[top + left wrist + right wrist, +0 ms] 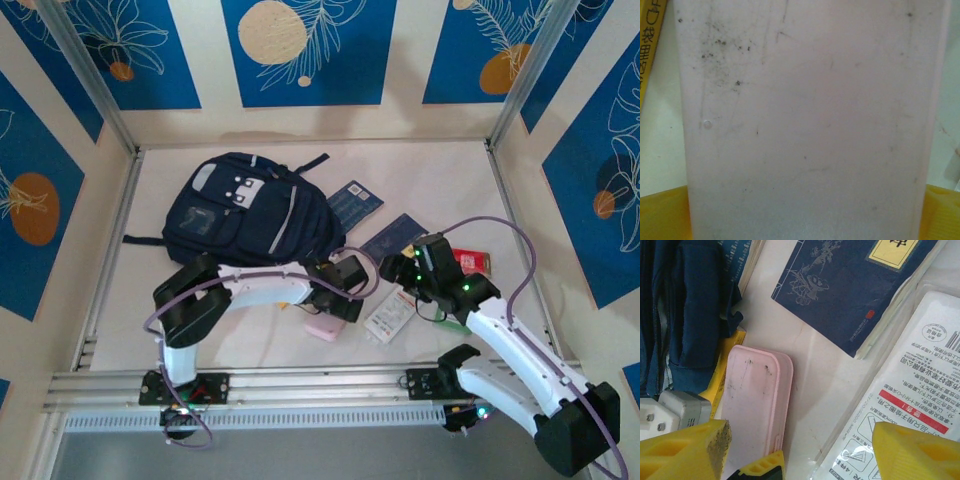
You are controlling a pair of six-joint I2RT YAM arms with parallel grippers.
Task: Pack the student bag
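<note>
Left gripper (pixel 800 220): jaws spread full wide, released. The pink case (pixel 805 125) lies flat between them and runs straight out ahead. Yellow pads (pixel 660 215) sit just beside its two long edges; can't tell if either touches. Case lid is scuffed, with dark specks toward the far end. Past the pad on the left of the wrist view, a yellow printed edge (pixel 649 45) lies beside the case's far corner, with bare table (pixel 660 150) nearer in.

Right gripper (pixel 800 440): jaws apart, grasping nothing, hanging above the table. Below the gap, the pink case is nearer the finger on the view's left. A white packet (pixel 910 370) with a red bar and printed text is nearer the other finger, and a strip of bare table lies between the two. A small grey-white block (pixel 675 410) sits just outside the view-left finger; can't tell what it is.

Ahead of those jaws is a navy book (pixel 855 290) with a yellow label, just beside the packet's far edge; overlap unclear. Ahead and to view-left is the student bag (pixel 685 315): navy fabric and a zipper, its edge lying over a yellow flat item just beside the case.

Top camera: the student bag lies flat, pockets up, beyond the left jaws on the far-left part of the table. A second blue book (pixel 355 203) is beside the bag's right side. A red pack (pixel 472 262) lies outboard of the right arm's wrist.
</note>
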